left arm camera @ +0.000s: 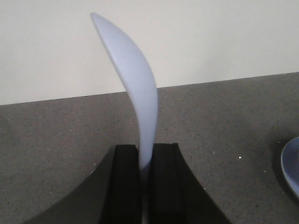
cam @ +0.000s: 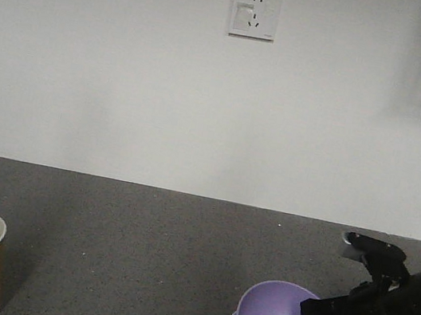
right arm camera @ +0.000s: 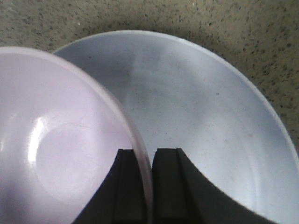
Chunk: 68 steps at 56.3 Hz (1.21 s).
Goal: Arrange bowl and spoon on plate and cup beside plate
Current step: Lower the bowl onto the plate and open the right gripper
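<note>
Over plate (right arm camera: pixel 210 116), R end effector (right arm camera: pixel 145 154) tight on bowl (right arm camera: pixel 60 140); L end effector (left arm camera: pixel 145 149) on spoon (left arm camera: pixel 135 79).

Your R gripper (right arm camera: pixel 144 155) is clamped on the bowl (right arm camera: pixel 56 140) rim, w/ one finger inside the wall and one outside, nearly closed. R arm (cam: pixel 415 309) reaches in low, wrist pitched down. Your L gripper (left arm camera: pixel 145 151) pinches the spoon (left arm camera: pixel 135 88) betw both fingers; it sticks out straight ahead of the tips.
</note>
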Motion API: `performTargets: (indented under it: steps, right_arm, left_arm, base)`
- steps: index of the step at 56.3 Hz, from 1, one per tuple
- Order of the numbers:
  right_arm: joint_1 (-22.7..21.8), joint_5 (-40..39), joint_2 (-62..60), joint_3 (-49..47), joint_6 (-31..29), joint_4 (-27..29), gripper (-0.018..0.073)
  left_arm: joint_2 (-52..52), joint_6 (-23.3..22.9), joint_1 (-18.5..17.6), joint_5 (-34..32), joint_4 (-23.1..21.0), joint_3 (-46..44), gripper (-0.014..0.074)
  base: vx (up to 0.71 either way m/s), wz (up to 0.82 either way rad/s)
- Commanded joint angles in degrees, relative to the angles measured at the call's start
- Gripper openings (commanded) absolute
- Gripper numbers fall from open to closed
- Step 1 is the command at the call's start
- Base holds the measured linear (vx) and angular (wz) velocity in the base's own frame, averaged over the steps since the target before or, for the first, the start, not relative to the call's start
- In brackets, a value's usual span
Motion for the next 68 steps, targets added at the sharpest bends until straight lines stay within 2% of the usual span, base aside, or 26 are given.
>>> performTargets:
  steps: [1,8,18,20,21,31,37,53,58,62,68]
  right_arm:
    - [-0.11,-2.71,-1.75,-1.64,-1.27,2.00,-0.0006]
    - [-0.11,-3.21,-1.75,-1.64,-1.62,1.82,0.0013]
    - [-0.11,-2.74,-1.75,-1.64,-1.61,2.26,0.0125]
    - [-0.11,-2.60,-1.75,-1.64,-1.77,2.26,0.0162]
    - [-0.11,-2.26,-1.75,-1.64,-2.68,2.26,0.0291]
    - [-0.11,-2.30,-2.13,-1.64,-2.79,2.92,0.0473]
    - [-0.11,-3.46,-3.96,-1.70,-3.35,2.86,0.0538]
    - [-0.24,-5.97,-17.52,-1.82,-4.26,1.18,0.0561]
    - [-0.24,-5.09,-23.67,-1.82,-4.33,0.78,0.0537]
    - [-0.24,-5.10,-28.30,-1.82,-4.14,-0.27,0.0501]
    - [-0.24,-5.42,-34.74,-1.82,-4.11,-1.51,0.0419]
  left_arm:
    - [-0.23,-0.05,-0.09,-4.13,-0.09,-1.80,-0.0006]
    - [-0.23,-0.05,-0.09,-4.14,-0.14,-1.80,-0.0006]
    - [-0.23,-0.05,-0.09,-3.27,-0.54,-1.80,-0.0006]
    - [-0.23,-0.05,-0.09,-3.06,-0.54,-1.80,-0.0006]
    - [-0.23,-0.05,-0.09,-2.86,-0.54,-1.80,-0.0006]
    - [-0.23,-0.05,-0.09,-2.44,-0.54,-1.80,-0.0006]
    - [-0.23,-0.05,-0.09,-2.05,-0.54,-1.80,-0.0006]
    - [0.10,0.02,-0.09,-2.30,-0.64,-1.80,-0.0005]
    - [1.45,2.35,-0.09,-1.90,-1.19,-1.87,-0.0003]
    - [3.24,5.88,-0.09,-1.60,-4.37,-1.87,-0.0003]
    - [7.41,11.80,-0.09,-1.59,-12.19,-2.00,0.0000]
  base:
    - [0.00,0.00]
    - [0.00,0.00]
    - [0.00,0.00]
    - [0.00,0.00]
    - [0.00,0.00]
    - [0.00,0.00]
    - [0.00,0.00]
    - [0.00,0.00]
    - [0.00,0.00]
    - [0.00,0.00]
    - [0.00,0.00]
